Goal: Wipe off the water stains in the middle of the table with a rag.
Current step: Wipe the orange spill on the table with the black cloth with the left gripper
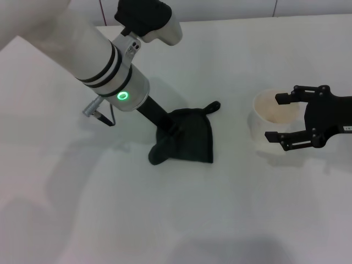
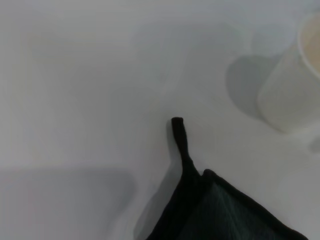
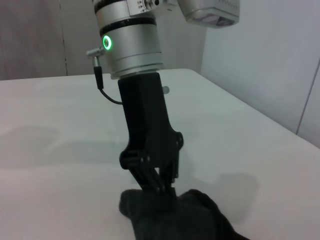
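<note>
The black rag (image 1: 190, 137) lies bunched in the middle of the white table (image 1: 220, 214), with its loop (image 1: 213, 106) pointing to the far right. My left gripper (image 1: 168, 133) comes down on the rag's left part and is shut on a fold of it. The right wrist view shows this gripper (image 3: 161, 192) pinching the rag (image 3: 185, 222). The left wrist view shows the rag's corner (image 2: 225, 215) and loop (image 2: 179, 135). No orange stain shows in any view. My right gripper (image 1: 276, 117) is open at the right, its fingers above the cup.
A translucent white plastic cup (image 1: 263, 127) stands upright at the right, below my right gripper's fingers; it also shows in the left wrist view (image 2: 290, 95). The table's far edge meets a wall at the back.
</note>
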Motion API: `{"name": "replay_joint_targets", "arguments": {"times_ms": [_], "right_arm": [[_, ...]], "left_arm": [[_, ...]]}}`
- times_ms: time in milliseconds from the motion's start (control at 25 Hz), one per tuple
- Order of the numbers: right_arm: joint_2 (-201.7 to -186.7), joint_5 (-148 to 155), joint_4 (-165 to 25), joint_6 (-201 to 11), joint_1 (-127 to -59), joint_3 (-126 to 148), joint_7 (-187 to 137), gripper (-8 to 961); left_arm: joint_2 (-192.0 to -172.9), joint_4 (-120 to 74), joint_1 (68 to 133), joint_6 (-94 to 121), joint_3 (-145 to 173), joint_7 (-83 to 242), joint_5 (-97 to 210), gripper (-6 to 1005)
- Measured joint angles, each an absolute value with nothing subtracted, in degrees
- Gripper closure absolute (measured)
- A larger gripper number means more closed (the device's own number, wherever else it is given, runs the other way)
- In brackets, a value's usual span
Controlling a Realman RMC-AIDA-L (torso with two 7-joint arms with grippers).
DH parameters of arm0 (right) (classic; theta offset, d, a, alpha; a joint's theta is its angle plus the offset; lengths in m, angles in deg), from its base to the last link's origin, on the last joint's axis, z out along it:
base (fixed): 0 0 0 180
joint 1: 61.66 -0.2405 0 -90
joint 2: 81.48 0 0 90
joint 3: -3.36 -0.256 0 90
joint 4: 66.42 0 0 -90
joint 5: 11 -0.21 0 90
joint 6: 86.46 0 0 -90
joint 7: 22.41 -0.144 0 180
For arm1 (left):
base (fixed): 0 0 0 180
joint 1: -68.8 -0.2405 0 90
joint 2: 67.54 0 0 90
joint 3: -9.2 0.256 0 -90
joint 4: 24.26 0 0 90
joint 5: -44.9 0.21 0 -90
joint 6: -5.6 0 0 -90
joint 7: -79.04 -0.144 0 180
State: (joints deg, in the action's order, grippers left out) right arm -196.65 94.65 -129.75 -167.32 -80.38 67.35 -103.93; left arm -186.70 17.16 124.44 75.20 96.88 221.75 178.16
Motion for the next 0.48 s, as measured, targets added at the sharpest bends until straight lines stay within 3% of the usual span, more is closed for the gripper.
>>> {"name": "replay_joint_targets", "arguments": {"times_ms": [480], "right_arm": [[-196.54,94.6,-129.9,-167.6,-80.1,67.2,-104.0,84]], "left_arm": [[-186.65,22.9,123.8,83.6,90.2,232.5,191.4,885]]}}
